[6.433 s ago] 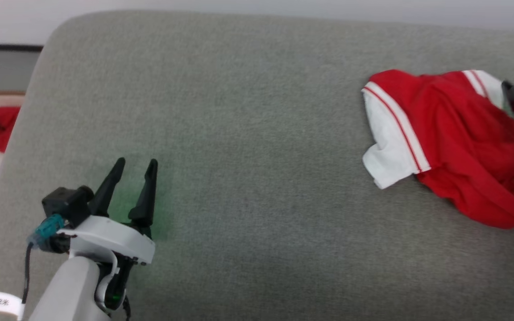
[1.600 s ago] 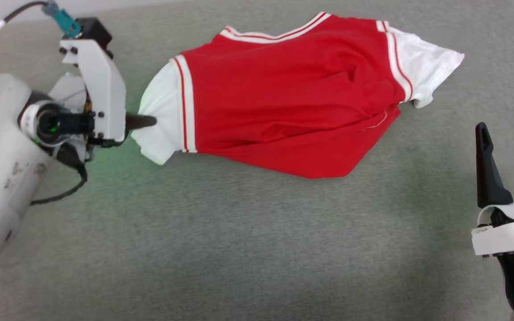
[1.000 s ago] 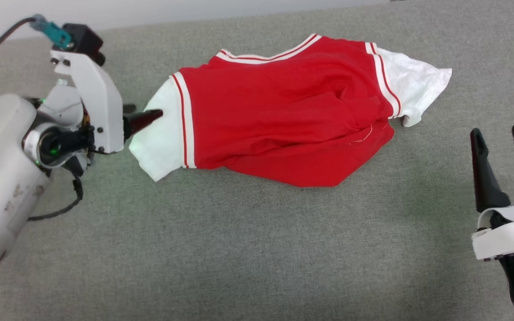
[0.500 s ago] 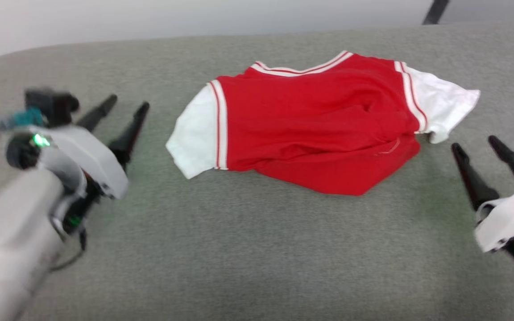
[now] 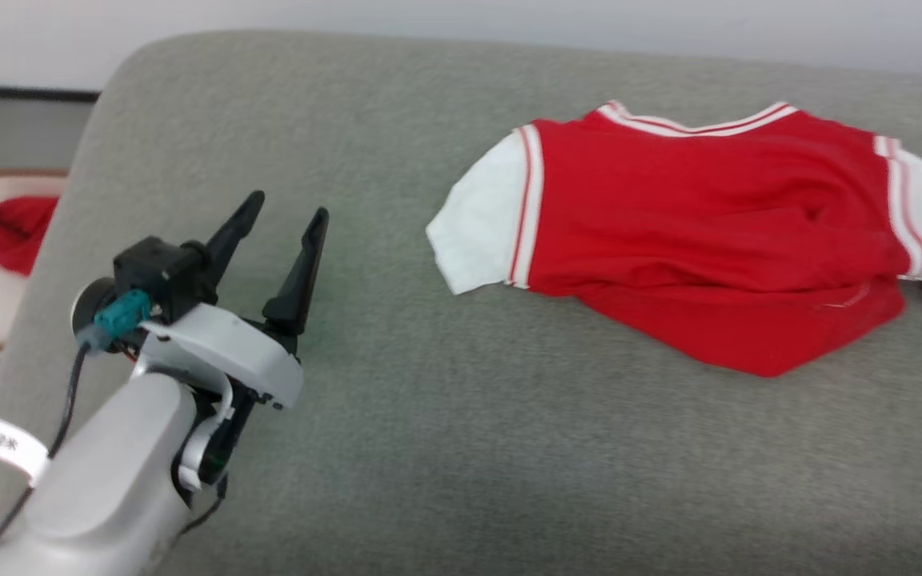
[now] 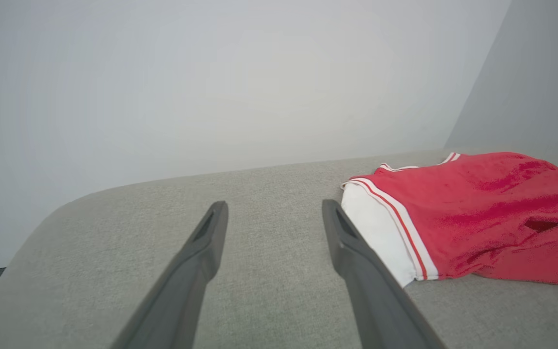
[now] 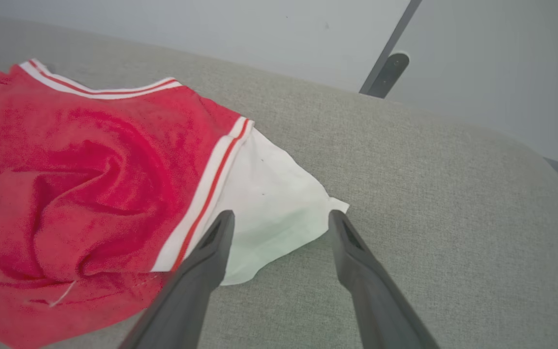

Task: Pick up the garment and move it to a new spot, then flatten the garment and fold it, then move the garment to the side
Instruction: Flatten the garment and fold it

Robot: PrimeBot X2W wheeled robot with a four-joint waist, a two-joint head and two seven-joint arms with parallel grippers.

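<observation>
The garment [image 5: 701, 232], a red jersey with white sleeves and striped bands, lies spread but rumpled on the grey sofa cushion [image 5: 445, 448], plain side up with its lettering hidden. My left gripper [image 5: 285, 212] stands open and empty over bare cushion, well left of the left sleeve [image 5: 473, 232]. In the left wrist view the garment [image 6: 477, 213] lies just right of my open left gripper [image 6: 271, 211]. In the right wrist view my right gripper [image 7: 279, 218] is open, hovering over the edge of the white right sleeve [image 7: 264, 198] with nothing gripped.
A small plain red cloth [image 5: 13, 232] lies on a pale surface beyond the cushion's left edge. The cushion's rounded corner [image 5: 121, 72] is at the upper left, with a wall behind. A dark metal leg [image 7: 385, 72] stands behind the cushion on the right.
The head camera has swung left, carrying the garment toward the right of the picture. My left gripper has risen and drawn back from the left sleeve; both grippers stand open.
</observation>
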